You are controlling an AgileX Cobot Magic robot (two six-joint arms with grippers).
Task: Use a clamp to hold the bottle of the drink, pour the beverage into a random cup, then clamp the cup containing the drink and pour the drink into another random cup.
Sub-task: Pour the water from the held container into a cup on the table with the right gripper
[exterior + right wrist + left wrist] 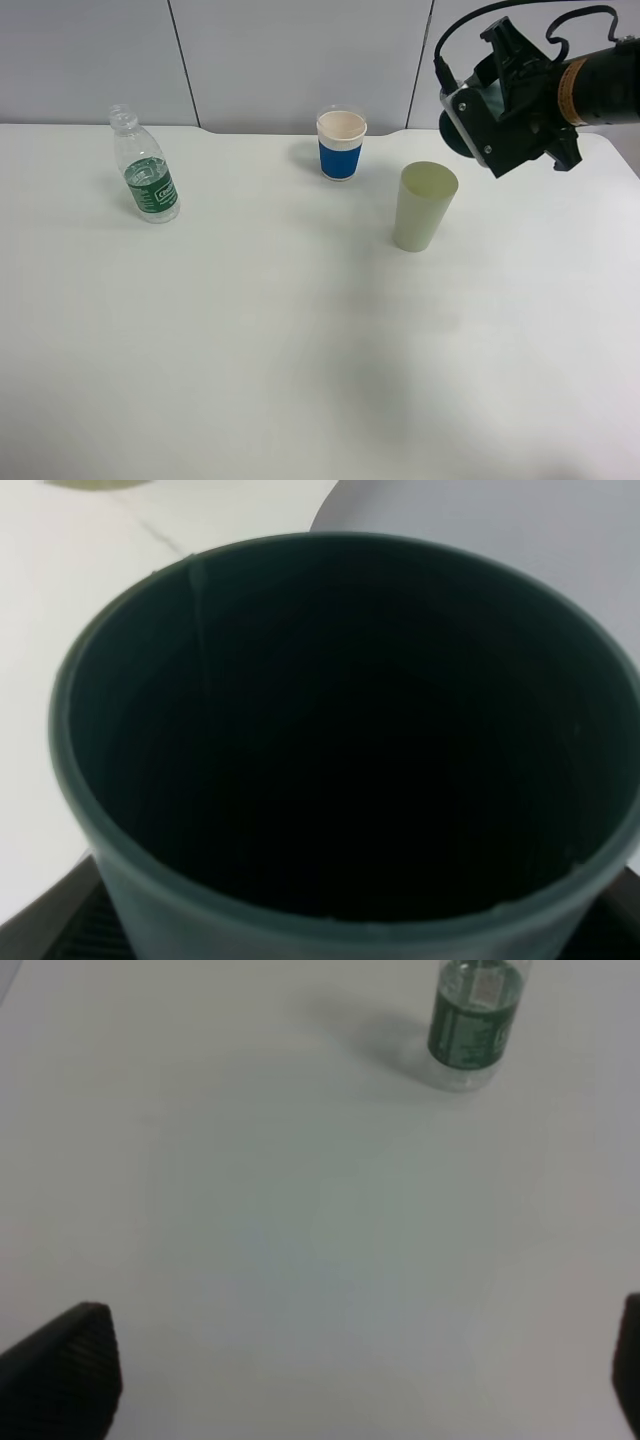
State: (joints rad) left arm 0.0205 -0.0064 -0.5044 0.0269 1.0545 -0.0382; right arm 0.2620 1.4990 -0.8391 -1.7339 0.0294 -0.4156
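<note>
A clear plastic bottle with a green label and no cap stands upright at the table's back left; it also shows in the left wrist view. A paper cup with a blue sleeve stands at the back centre. A pale green cup stands right of centre. My right gripper is shut on a dark green cup, held tilted in the air above and right of the pale green cup. Its inside looks dark; I cannot tell whether it holds liquid. My left gripper is open and empty over bare table, well short of the bottle.
The white table meets a grey panelled wall at the back. The left arm does not show in the exterior high view. The pale green cup's rim just shows at the edge of the right wrist view.
</note>
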